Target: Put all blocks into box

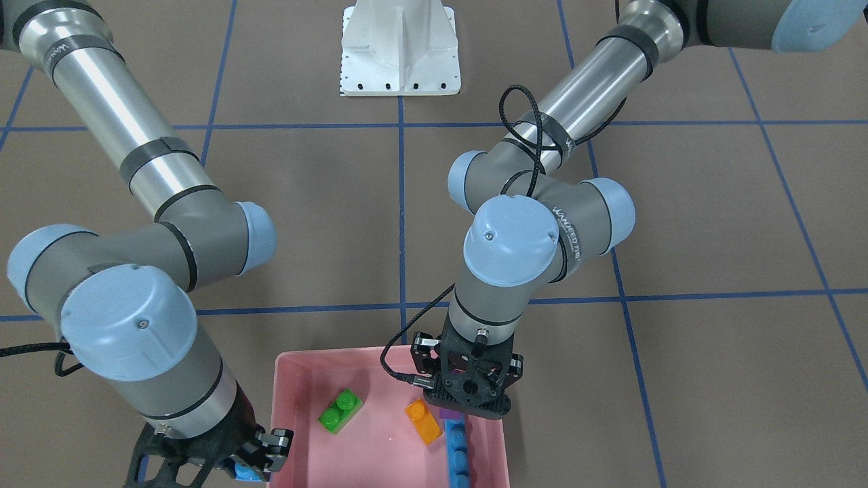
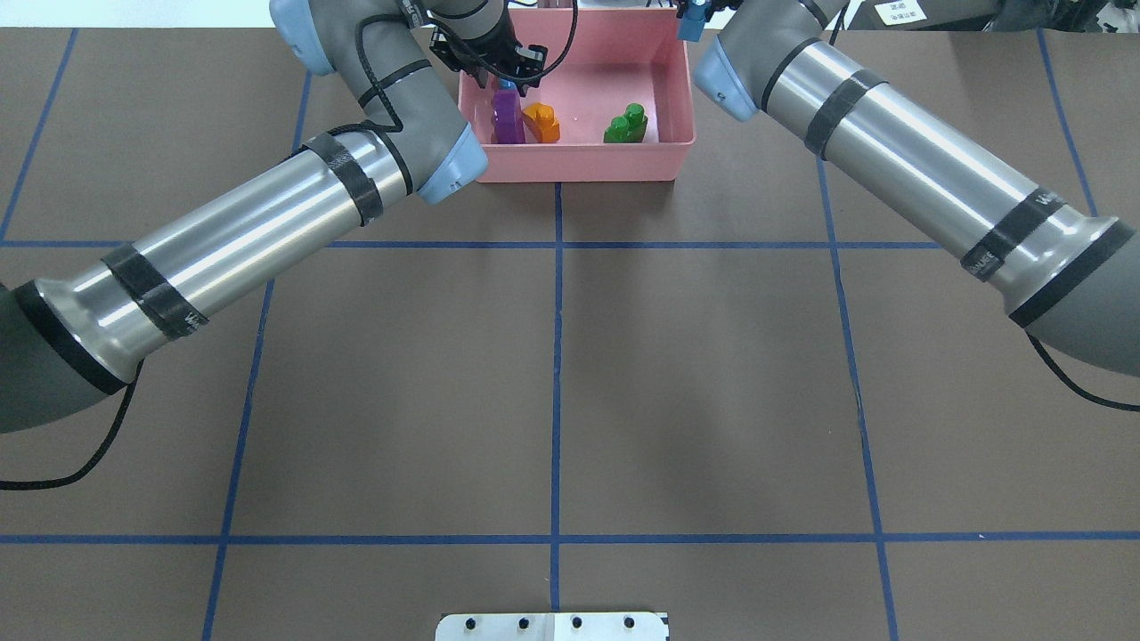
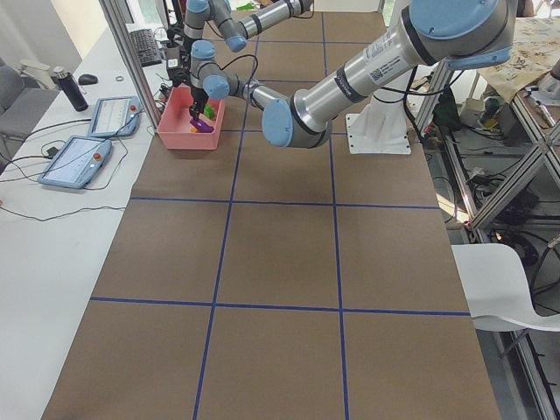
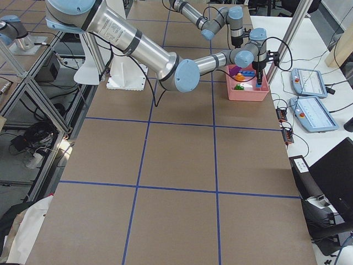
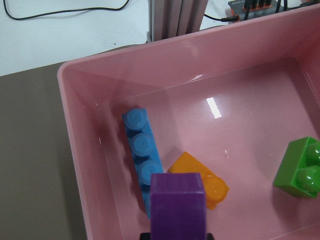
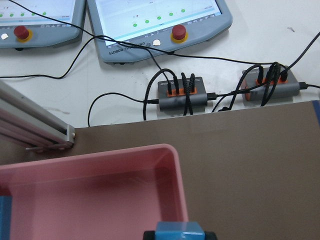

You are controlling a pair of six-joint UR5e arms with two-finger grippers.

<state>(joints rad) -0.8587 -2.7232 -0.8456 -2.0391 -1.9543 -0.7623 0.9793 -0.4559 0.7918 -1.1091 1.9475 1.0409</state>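
With the green brick [image 1: 340, 410], orange brick [image 1: 423, 420] and long blue brick [image 1: 458, 454] lying in the pink box [image 2: 579, 166], I hold the purple wedge [image 5: 177, 202] clamped in my left gripper [image 2: 503, 80] low over them and the tiny blue brick [image 6: 179, 233] pinched in my right gripper [image 1: 264, 455] at the corner rim, so next I nudge the right inward and release both.

Box [image 5: 70, 150], robot's-left end: floor is occupied by the long blue brick [image 5: 141, 150] laid along the short wall, with the orange brick [image 5: 200, 182] just beside it. Both are overhung by the purple wedge [image 5: 177, 205] clamped in the left tool [image 2: 506, 87]. The green brick [image 5: 300, 167] is set toward the opposite end. Bare floor is left between the orange brick and the green brick. The right-end wall is overhung by the right tool [image 1: 258, 461] gripping the tiny blue brick [image 6: 180, 232]
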